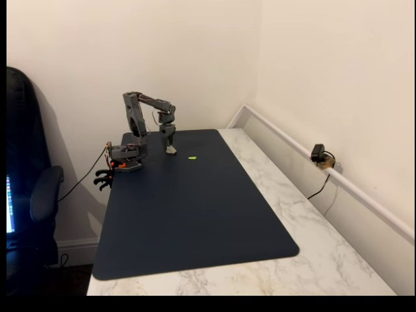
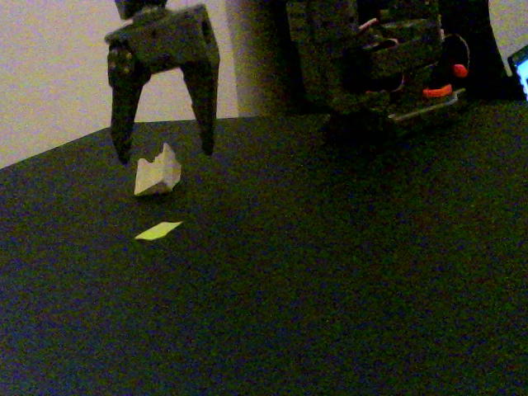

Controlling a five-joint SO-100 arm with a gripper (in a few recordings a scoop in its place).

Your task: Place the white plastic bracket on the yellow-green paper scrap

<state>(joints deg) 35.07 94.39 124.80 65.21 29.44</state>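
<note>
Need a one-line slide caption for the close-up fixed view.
Open gripper poised above the white plastic bracket on the dark mat, yellow-green paper scrap lying just in front.

No readable text, labels, brands or numbers are showing on anything in either fixed view; all surfaces are appearing unmarked.

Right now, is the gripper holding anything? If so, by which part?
Nothing held. The gripper is open, its fingertips above and astride the white plastic bracket, which rests on the mat, apart from the yellow-green paper scrap.
</note>
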